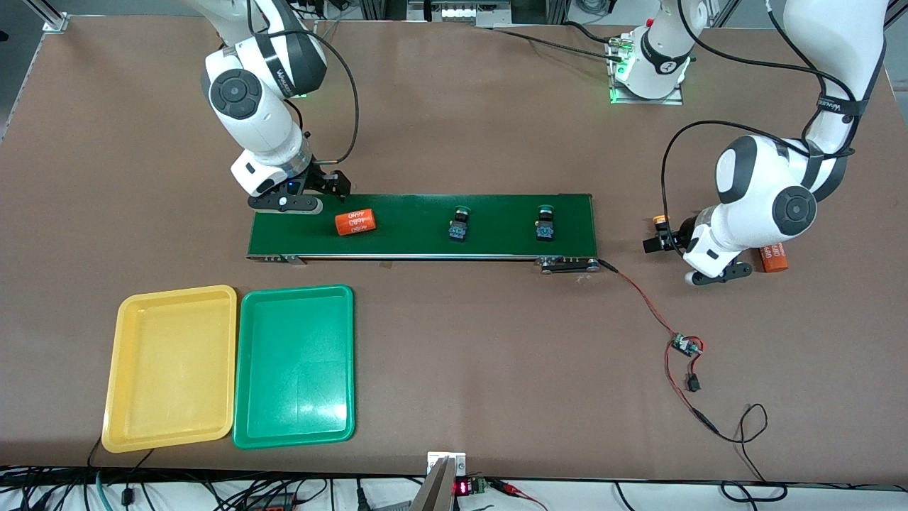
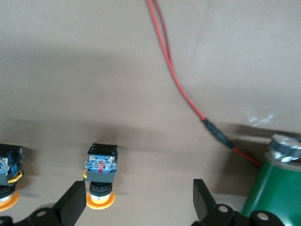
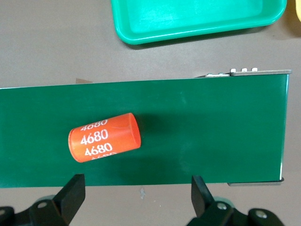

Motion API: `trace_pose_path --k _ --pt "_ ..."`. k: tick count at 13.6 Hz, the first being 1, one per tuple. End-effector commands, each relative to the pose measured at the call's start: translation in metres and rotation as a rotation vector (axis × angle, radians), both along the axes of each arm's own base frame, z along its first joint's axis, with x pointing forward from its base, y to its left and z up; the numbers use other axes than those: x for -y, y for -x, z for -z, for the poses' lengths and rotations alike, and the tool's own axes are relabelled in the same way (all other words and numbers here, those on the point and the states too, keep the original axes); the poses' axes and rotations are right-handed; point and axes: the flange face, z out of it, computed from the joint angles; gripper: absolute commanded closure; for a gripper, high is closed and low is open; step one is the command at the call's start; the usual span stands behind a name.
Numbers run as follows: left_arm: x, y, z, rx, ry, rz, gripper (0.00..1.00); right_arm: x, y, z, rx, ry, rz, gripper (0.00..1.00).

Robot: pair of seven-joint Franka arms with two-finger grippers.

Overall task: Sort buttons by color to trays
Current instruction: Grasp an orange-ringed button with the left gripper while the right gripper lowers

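Observation:
Two green-capped buttons [image 1: 460,223] [image 1: 545,222] lie on the dark green belt [image 1: 425,227]. A yellow-capped button [image 1: 660,221] lies on the table off the belt's end nearest the left arm. My left gripper [image 1: 658,243] hangs open just over it; in the left wrist view that button [image 2: 101,172] sits close to one finger [image 2: 74,200], ungripped, and a second yellow-capped button [image 2: 9,167] shows at the picture's edge. My right gripper [image 1: 332,186] is open by the belt's other end, empty [image 3: 136,188]. The yellow tray [image 1: 170,367] and green tray [image 1: 294,365] lie side by side, nearer the front camera.
An orange cylinder [image 1: 355,222] [image 3: 104,137] with white numerals lies on the belt near my right gripper; another [image 1: 773,257] lies beside the left arm. Red and black wires [image 1: 660,319] [image 2: 174,75] run from the belt's end to a small board [image 1: 686,345].

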Motion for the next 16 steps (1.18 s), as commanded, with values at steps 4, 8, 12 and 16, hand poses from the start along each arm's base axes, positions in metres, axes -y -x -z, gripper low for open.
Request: trace_pose_path --k 4,8,12,16 --pt "-0.003 0.019 0.035 0.007 -0.077 0.139 0.0 -0.005 -0.002 0.002 -0.002 -0.007 0.015 0.0" --pt "-0.005 0.023 0.05 -0.016 -0.068 0.138 0.0 -0.043 -0.02 0.018 -0.01 -0.014 -0.02 0.0" --pt "-0.007 0.029 0.063 -0.034 -0.1 0.197 0.0 -0.081 -0.027 0.031 -0.018 -0.016 0.036 0.0" --pt "-0.015 0.033 0.075 -0.057 -0.09 0.181 0.0 -0.085 -0.029 0.04 -0.024 -0.013 0.023 0.0"
